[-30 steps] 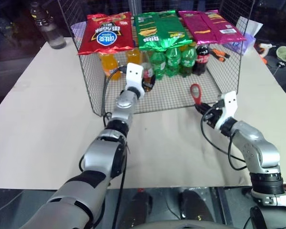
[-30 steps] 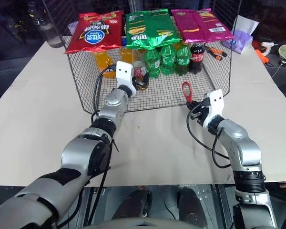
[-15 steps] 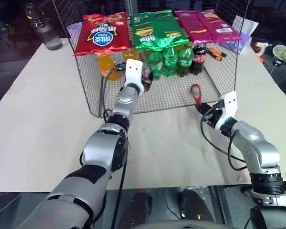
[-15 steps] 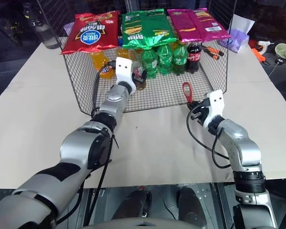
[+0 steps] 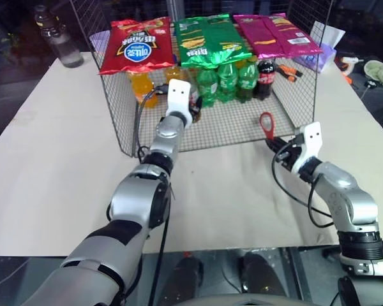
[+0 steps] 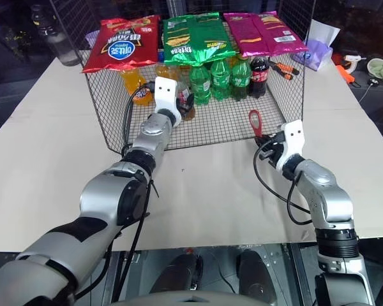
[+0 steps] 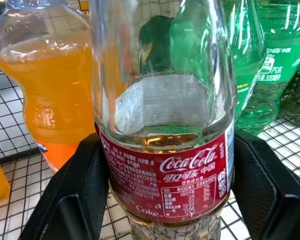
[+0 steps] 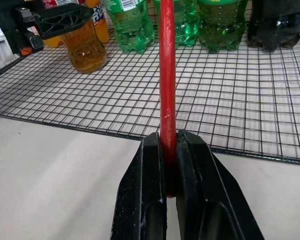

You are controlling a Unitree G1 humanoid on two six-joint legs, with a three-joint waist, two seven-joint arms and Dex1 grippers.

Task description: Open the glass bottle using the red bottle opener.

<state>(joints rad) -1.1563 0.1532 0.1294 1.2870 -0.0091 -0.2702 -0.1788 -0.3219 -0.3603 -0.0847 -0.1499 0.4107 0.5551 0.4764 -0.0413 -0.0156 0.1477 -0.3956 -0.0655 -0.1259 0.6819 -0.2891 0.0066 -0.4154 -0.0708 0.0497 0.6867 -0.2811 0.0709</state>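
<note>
Slippage is the main risk: the left hand [image 7: 165, 210] has its black fingers [image 7: 77, 200] on either side of the bottle [image 7: 162, 150] at label height, but I cannot tell whether they press the glass or stand just off it. Should they close off-centre, smooth glass could twist or tip on the wire rack floor [image 8: 270, 100]. The bottle stands inside the rack, around the middle of its depth, at about 11 o'clock from the middle of the table [image 5: 51, 127], with an orange soda bottle [image 7: 45, 85] just beside it and green ones [image 7: 270, 65] close behind. A nudge could knock those over.

The right hand [image 8: 169, 145] is clamped on the opener [image 8: 166, 75] by its handle, ring end up, over the table's edge of the rack at about 2 o'clock, well apart from the bottle. Held edge-on by a thin handle, the opener may pivot in the grip when levered.

The bottle's cap and neck top are cut off in the left wrist view and hidden behind the left hand from the head. The opener's ring is cut off in the right wrist view.
</note>
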